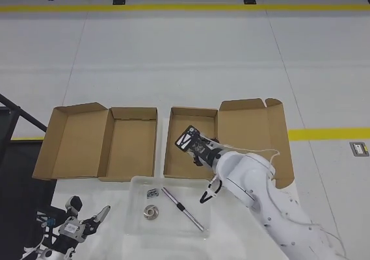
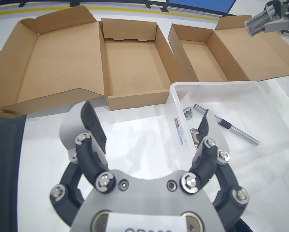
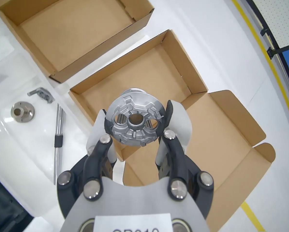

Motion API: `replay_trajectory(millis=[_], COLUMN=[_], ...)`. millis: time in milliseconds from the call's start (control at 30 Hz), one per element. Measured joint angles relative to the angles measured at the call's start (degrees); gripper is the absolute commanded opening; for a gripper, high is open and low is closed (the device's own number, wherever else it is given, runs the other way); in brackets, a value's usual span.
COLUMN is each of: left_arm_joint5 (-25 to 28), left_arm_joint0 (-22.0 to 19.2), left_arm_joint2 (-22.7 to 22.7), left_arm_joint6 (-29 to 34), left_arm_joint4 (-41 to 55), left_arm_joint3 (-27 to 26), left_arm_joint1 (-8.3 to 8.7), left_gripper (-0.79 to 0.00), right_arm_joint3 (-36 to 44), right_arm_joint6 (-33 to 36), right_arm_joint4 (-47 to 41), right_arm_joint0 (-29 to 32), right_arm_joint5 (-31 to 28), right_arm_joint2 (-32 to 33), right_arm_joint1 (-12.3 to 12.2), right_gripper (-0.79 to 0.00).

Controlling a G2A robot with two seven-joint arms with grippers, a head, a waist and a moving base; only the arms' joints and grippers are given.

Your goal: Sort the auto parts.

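**Right claw** (image 3: 137,117): The fingers are clamped on a round metal hub (image 3: 134,112), one finger on each side of its rim. You see the hub's face, with a centre bore and cut-outs, turned towards the wrist. The hub hangs in the air and touches nothing but the fingers. Directly beneath this claw lies the right box (image 3: 146,73), open, with its lid folded out flat. The left box (image 3: 74,20), also open, lies beside it, farther from this claw.

**Left claw** (image 2: 146,114): The fingers stand wide apart and hold nothing. The claw hovers well above the counter (image 2: 139,136). Ahead of it you see the left box. Just beside the finger nearer the right arm stands a clear bin (image 2: 214,83).

**Bin contents**: You find three parts, two of them in the half of the bin nearer the left claw.
- Rod (image 2: 231,126): lies flat, slantwise.
- Flange (image 3: 22,112): sits apart from the rod, partly hidden behind the left claw's finger.
- Bracket (image 3: 41,94): lies near the rod's far end.
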State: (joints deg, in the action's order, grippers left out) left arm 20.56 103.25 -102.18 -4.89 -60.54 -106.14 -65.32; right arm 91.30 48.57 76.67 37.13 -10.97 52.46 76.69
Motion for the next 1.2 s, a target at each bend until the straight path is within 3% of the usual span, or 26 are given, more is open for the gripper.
replay_trajectory(millis=[167, 367, 567, 767, 900, 933, 967, 1033, 1067, 1200], left_arm_joint5=[0.0, 0.0, 0.0, 0.0, 0.0, 0.0, 0.0, 0.0, 0.0, 0.0], left_arm_joint0=[0.0, 0.0, 0.0, 0.0, 0.0, 0.0, 0.0, 0.0, 0.0, 0.0], left_arm_joint2=[0.0, 0.0, 0.0, 0.0, 0.0, 0.0, 0.0, 0.0, 0.0, 0.0], left_arm_joint6=[0.0, 0.0, 0.0, 0.0, 0.0, 0.0, 0.0, 0.0, 0.0, 0.0], left_arm_joint4=[0.0, 0.0, 0.0, 0.0, 0.0, 0.0, 0.0, 0.0, 0.0, 0.0], left_arm_joint3=[0.0, 0.0, 0.0, 0.0, 0.0, 0.0, 0.0, 0.0, 0.0, 0.0], left_arm_joint1=[0.0, 0.0, 0.0, 0.0, 0.0, 0.0, 0.0, 0.0, 0.0, 0.0], left_gripper=[0.0, 0.0, 0.0, 0.0, 0.0, 0.0, 0.0, 0.0, 0.0, 0.0], right_arm_joint3=[-18.2, -43.34, -62.21, -72.21, -74.43, -74.43, -74.43, -74.42, -74.42, -74.42], right_arm_joint6=[-9.53, -12.9, -16.69, -17.04, -16.8, -16.8, -16.8, -16.8, -16.8, -16.8], right_arm_joint4=[-6.42, -17.05, -24.05, -25.54, -25.65, -25.65, -25.64, -25.64, -25.64, -25.64], right_arm_joint0=[-9.5, -21.95, -27.78, -29.46, -29.74, -29.74, -29.74, -29.74, -29.73, -29.73], right_arm_joint5=[1.28, -0.02, -3.75, -5.38, -5.99, -5.99, -5.99, -5.99, -5.99, -5.99], right_arm_joint2=[-5.33, -12.74, -15.86, -17.73, -18.16, -18.16, -18.16, -18.16, -18.16, -18.16], right_arm_joint1=[3.63, 10.4, 16.02, 20.0, 21.07, 21.07, 21.07, 21.07, 21.07, 21.07], right_gripper=[-0.785, -0.785, -0.785, -0.785, -0.785, -0.723, -0.566, -0.345, -0.028, 0.0])
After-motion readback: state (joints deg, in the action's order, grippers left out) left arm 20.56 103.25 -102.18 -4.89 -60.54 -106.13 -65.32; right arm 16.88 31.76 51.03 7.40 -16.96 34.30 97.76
